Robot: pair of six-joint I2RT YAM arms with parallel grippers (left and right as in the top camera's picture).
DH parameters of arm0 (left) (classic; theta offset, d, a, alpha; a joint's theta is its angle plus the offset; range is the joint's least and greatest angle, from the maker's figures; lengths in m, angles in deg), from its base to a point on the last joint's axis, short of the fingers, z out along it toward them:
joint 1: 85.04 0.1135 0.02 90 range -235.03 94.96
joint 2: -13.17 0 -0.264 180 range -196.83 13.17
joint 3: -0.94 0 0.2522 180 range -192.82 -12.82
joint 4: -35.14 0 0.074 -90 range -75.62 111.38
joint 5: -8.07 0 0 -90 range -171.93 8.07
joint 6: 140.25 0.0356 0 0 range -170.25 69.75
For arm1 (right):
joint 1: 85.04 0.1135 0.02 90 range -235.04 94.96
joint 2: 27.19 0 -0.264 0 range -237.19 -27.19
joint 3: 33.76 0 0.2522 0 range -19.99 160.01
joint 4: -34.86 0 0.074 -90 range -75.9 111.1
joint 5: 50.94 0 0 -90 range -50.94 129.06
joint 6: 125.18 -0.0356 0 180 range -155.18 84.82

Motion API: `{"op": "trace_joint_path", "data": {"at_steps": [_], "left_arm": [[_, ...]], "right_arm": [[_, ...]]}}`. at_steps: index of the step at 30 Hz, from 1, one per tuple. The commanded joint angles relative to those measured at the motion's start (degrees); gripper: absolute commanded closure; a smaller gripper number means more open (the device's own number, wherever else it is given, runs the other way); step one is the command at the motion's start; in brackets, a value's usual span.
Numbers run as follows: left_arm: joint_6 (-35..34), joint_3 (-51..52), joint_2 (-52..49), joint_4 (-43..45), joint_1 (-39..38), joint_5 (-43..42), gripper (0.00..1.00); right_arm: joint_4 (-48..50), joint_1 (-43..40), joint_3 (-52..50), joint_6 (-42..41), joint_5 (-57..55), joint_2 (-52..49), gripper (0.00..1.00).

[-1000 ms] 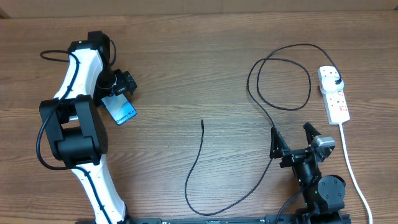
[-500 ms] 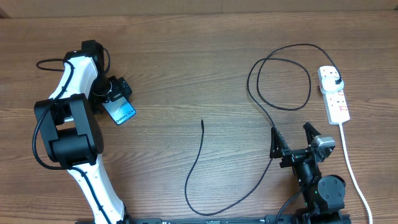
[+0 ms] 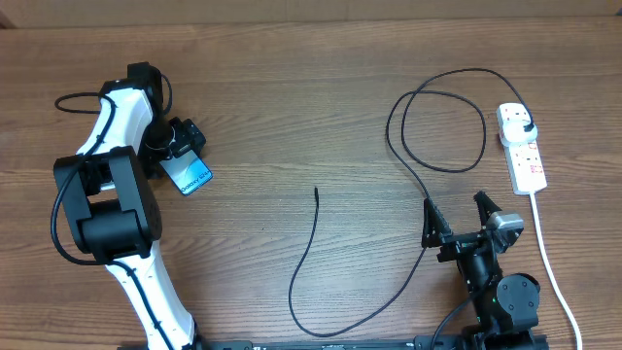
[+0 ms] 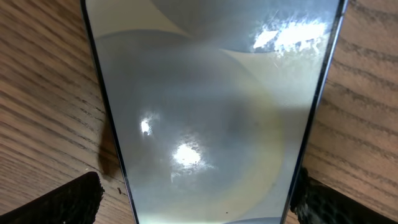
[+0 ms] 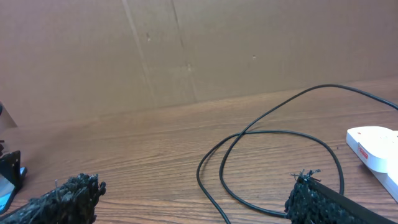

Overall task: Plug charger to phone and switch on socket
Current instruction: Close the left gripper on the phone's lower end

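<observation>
The phone (image 3: 191,178) lies screen-up on the table at the left, lit light blue. My left gripper (image 3: 179,142) is low over its far end. In the left wrist view the phone (image 4: 211,106) fills the frame between the fingers of the open left gripper (image 4: 199,202), one finger on each side of it. The charger is a thin black cable (image 3: 309,255); its free tip (image 3: 316,191) lies at mid-table and its black plug (image 3: 525,124) sits in the white socket (image 3: 528,160) at the right. My right gripper (image 3: 455,216) is open and empty, near the cable loop (image 5: 273,134).
The socket's thick white cord (image 3: 556,277) runs down the right edge toward the front. The socket's end shows at the right of the right wrist view (image 5: 373,140). A cardboard wall (image 5: 186,50) stands behind the table's far edge.
One second ago the left arm shifted a little left and toward the front over the phone; it has been still for the last half second. The right arm, cable and socket have not moved.
</observation>
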Motion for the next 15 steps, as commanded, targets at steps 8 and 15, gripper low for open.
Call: {"op": "trace_joint_path", "data": {"at_steps": [8, 15], "left_arm": [[-3.1, 0.6, -0.1, 0.2, -0.4, -0.5, 0.01], [-3.1, 0.7, -0.1, 0.5, -0.9, -0.4, 0.01]], "right_arm": [[0.3, 0.3, -0.6, -0.2, -0.8, 0.6, 0.0], [0.3, 0.3, -0.6, -0.2, -0.8, 0.6, 0.0]]}}
